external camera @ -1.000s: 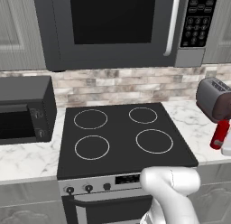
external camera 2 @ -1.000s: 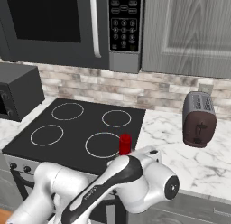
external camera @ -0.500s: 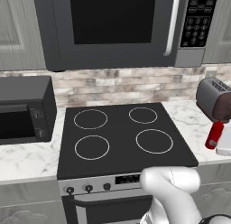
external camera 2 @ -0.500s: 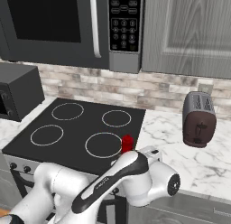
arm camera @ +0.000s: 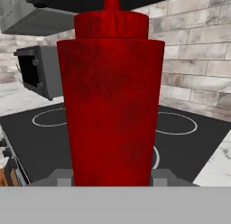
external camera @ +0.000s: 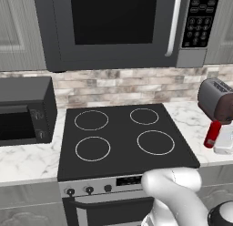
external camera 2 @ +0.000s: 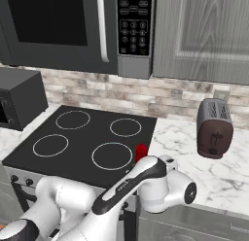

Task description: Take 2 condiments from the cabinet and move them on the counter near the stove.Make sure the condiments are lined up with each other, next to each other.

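Gripping the red bottle (arm camera: 111, 96) is what the gripper (arm camera: 112, 177) is doing right now, jaws closed in on its lower body; in the hand view the bottle is standing so close that its nozzle tip is getting cut off at the top edge. From the left base camera the same bottle (external camera: 212, 133) is hanging over the counter (external camera: 189, 116) just right of the stove (external camera: 122, 137), in front of the toaster (external camera: 216, 99), and the hand holding it is running off the right edge. From the right base camera the arm is hiding nearly all of it, so only a bit of red (external camera 2: 141, 151) is poking up. The bottle is carrying no label I can see. The microwave keypad (external camera 2: 133, 26) has markings, but they're too blurry to read. Whether the bottle's base is touching the marble, I can't tell.
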Controlling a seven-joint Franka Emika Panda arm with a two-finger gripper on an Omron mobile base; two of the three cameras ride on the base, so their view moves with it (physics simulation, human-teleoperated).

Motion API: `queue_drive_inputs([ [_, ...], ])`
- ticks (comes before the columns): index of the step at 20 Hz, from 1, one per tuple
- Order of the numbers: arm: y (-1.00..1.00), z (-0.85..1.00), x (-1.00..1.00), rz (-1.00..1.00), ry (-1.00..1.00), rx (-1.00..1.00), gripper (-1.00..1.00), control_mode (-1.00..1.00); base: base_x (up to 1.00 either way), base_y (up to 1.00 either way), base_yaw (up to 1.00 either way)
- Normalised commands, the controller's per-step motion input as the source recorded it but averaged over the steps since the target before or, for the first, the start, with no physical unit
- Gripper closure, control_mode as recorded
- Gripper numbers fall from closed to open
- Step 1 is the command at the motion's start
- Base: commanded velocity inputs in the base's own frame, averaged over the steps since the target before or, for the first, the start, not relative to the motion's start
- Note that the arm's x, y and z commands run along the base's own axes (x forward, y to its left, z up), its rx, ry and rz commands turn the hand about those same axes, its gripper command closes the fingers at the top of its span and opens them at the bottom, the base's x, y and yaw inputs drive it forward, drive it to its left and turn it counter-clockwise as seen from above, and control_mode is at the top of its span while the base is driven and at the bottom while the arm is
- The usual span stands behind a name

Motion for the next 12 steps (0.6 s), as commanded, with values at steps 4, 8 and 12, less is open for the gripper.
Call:
queue_drive_inputs([
  [4, -0.18, -0.08, 0.33, 0.00, 0.00, 0.00, 1.00, -1.00, 0.00, 0.00, 0.00],
  [8, -0.15, -0.07, 0.24, 0.00, 0.00, 0.00, 1.00, -1.00, 0.00, 0.00, 0.00],
  [12, -0.04, -0.12, 0.16, 0.01, 0.00, 0.00, 1.00, -1.00, 0.00, 0.00, 0.00],
])
